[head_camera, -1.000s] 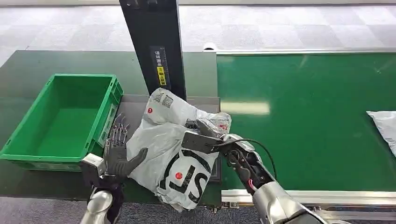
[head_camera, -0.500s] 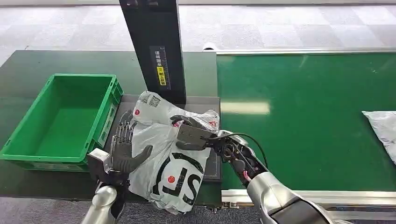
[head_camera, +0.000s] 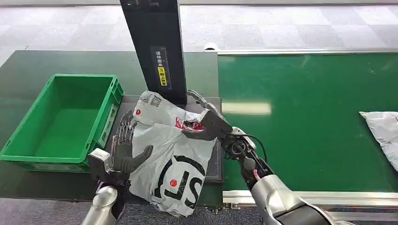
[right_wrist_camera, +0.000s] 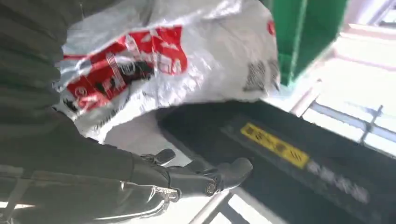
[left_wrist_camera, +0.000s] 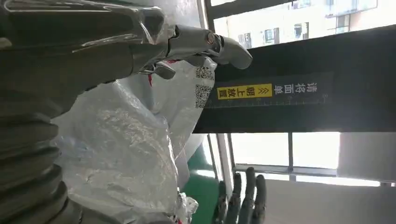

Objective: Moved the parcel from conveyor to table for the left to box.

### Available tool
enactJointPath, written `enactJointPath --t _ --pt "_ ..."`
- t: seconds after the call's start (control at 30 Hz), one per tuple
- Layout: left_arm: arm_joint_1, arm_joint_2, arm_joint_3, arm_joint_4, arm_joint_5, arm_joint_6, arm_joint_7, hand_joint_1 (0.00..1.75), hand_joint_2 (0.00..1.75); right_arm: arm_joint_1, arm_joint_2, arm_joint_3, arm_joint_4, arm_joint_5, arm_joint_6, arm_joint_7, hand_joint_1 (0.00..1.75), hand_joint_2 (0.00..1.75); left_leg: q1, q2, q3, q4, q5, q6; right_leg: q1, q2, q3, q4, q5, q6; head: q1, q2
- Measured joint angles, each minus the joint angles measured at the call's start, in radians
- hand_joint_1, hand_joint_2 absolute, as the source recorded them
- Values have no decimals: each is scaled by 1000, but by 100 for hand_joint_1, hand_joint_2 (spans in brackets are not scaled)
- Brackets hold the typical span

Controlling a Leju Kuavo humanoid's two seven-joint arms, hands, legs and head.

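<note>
- Dark green table left, green conveyor right, black post between.
- Parcel off conveyor, lying on grey plate beside green box; transfer looks done.
- Right hand fingers spread, lifted clear above parcel, no grip.
- Left hand open against parcel; boxing remains.

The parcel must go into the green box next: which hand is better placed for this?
Probably the left hand: it rests against the parcel on the side facing the green box. The right hand is at the parcel's far side.
</note>
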Motion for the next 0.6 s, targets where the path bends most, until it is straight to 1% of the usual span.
enactJointPath --t 0.13,0.2,0.3,0.43,0.5,0.6 --pt "4 0 1 0 3 9 0 0 175 51 -12 -28 -110 -45 -29 -17 0 0 0 0 0 0 0 0 0 0 0 0 0 0 0 0" --pt "11 0 2 -1 6 13 -5 0 175 85 -16 -46 -178 -98 -34 -31 0 0 0 0 0 0 0 0 0 0 0 0 0 0 0 0" --pt "14 0 3 -1 8 18 -10 0 175 126 -18 -77 -258 -201 6 -30 0 0 0 0 0 0 0 0 0 0 0 0 0 0 0 0" --pt "18 2 4 -4 15 33 -10 0 175 180 -22 -108 -363 -333 68 33 0 0 0 0 0 0 0 0 0 0 0 0 0 0 0 0" --pt "31 4 8 -13 19 39 -10 0 175 211 -27 -114 -417 -376 62 86 0 0 0 0 0 0 0 0 0 0 0 0 0 0 0 0" --pt "51 6 11 -24 19 40 -10 0 175 259 -42 -119 -491 -429 30 129 0 0 0 -1 0 0 0 0 0 0 0 0 0 0 0 0"
